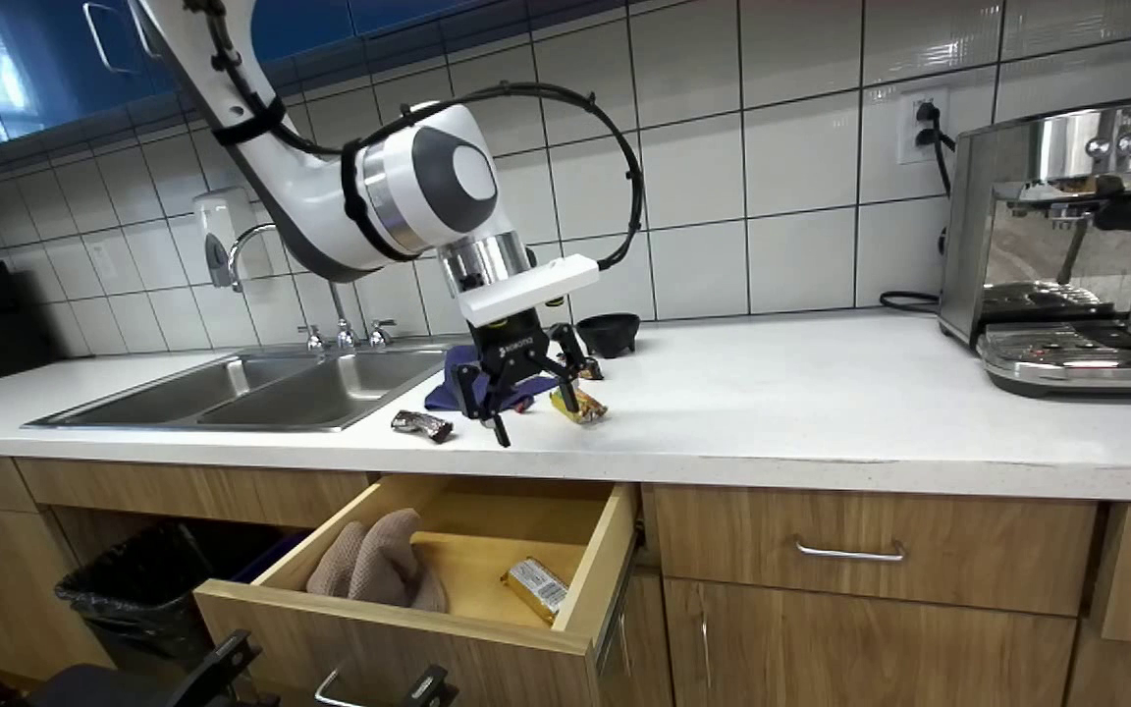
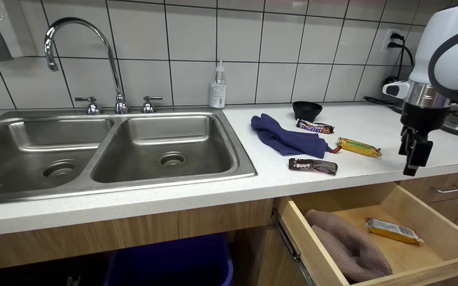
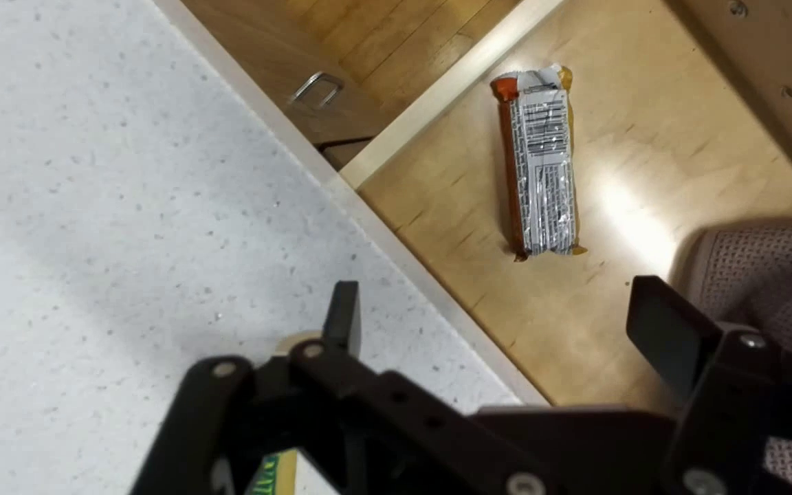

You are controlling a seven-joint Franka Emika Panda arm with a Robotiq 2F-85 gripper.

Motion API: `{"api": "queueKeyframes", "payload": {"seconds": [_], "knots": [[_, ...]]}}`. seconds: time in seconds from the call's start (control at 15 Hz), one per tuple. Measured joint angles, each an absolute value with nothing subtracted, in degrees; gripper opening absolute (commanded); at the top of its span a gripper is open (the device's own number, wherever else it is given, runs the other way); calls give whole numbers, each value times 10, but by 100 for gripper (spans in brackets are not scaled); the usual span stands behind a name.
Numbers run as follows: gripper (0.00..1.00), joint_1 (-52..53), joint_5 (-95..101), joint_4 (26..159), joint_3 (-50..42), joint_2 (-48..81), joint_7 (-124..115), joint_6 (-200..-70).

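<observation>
My gripper (image 3: 496, 323) stands open with nothing between its fingers (image 3: 667, 330), above the counter's front edge and the pulled-out drawer (image 1: 399, 617). Inside that drawer lies a gold-wrapped bar (image 3: 544, 165), label side up, beside a bunched pinkish-brown cloth (image 2: 348, 244). On the counter, a yellow-wrapped bar (image 2: 359, 147) is the nearest item to the gripper; the wrist view shows only a piece of its wrapper (image 3: 279, 474) behind the gripper. A dark brown bar (image 2: 313, 166), a Snickers-like bar (image 2: 315, 126) and a crumpled navy cloth (image 2: 288, 135) lie farther toward the sink.
A double steel sink (image 2: 239, 169) with a tall faucet (image 2: 113, 71) is set into the counter. Against the wall stand a black bowl (image 2: 307, 110) and a pump bottle (image 2: 218, 93). A coffee machine (image 1: 978, 236) and a blue bin (image 2: 173, 258) flank the area.
</observation>
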State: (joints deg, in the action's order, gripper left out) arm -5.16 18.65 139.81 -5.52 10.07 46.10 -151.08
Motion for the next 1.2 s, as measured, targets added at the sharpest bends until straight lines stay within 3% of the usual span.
{"api": "queueKeyframes", "payload": {"seconds": [1.2], "knots": [[100, -51, 146, 1217, -40, 200, 459, -1507]]}}
